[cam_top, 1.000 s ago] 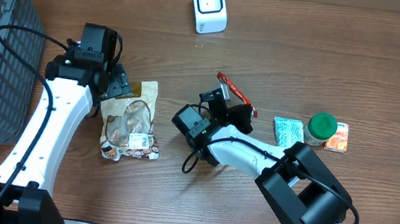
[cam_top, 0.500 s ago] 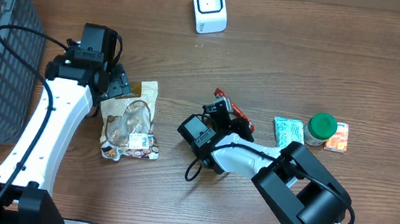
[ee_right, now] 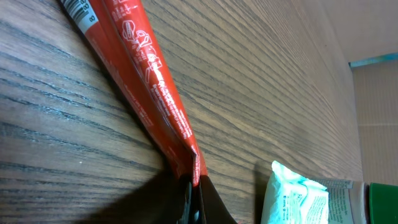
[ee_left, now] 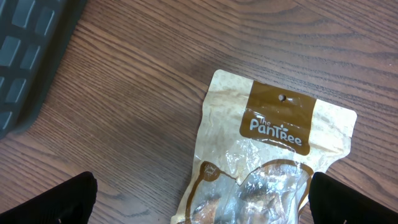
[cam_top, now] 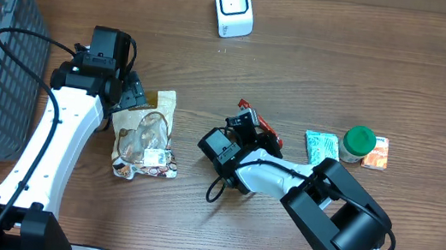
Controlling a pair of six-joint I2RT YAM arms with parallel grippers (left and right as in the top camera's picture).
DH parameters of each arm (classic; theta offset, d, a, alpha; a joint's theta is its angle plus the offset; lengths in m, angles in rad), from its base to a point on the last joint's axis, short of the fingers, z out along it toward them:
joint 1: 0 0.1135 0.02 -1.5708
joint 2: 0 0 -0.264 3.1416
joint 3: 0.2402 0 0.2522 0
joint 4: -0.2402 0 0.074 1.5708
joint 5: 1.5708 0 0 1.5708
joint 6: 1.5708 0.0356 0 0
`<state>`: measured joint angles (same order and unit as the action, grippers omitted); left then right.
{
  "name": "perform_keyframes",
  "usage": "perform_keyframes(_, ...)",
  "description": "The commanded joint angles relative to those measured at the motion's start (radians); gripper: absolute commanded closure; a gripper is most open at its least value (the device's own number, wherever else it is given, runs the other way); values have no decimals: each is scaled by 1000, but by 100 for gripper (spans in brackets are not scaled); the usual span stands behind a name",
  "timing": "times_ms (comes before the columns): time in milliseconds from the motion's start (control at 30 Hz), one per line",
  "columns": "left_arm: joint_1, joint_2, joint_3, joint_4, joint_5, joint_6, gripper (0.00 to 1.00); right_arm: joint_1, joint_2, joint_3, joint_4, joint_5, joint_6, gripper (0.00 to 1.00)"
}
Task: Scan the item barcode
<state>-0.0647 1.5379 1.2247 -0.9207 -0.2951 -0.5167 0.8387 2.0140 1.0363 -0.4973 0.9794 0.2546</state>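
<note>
Right gripper (ee_right: 192,185): clamped on end of red packet (ee_right: 144,81) | packet: mid-table (cam_top: 343,63), well apart from scanner (cam_top: 232,7) | left gripper (cam_top: 129,95): spread wide over pouch (ee_left: 273,130), holding nothing

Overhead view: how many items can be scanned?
5: pouch by left gripper; red packet in right gripper; teal pack, green-lidded jar, orange packet at right. Basket may hide more.

Overhead, you look straight down on the whole table (cam_top: 372,41); each wrist camera peers close (left shares the pouch (ee_left: 273,143), right the red packet (ee_right: 146,81)).
</note>
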Motion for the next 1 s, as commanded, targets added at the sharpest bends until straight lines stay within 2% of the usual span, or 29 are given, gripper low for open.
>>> perform_keyframes(0, -1, -20, 17, -2, 0, 8, 0, 17, 8, -3, 3, -13, 6, 96)
perform_keyframes(433, -1, -20, 17, -2, 0, 8, 0, 49, 8, -2, 3, -13, 7, 96)
perform_keyframes(600, -1, -20, 16, -2, 0, 8, 0, 71, 8, -2, 3, -13, 6, 83)
perform_keyframes(967, -1, -20, 17, -2, 0, 8, 0, 104, 8, -2, 3, -13, 7, 67)
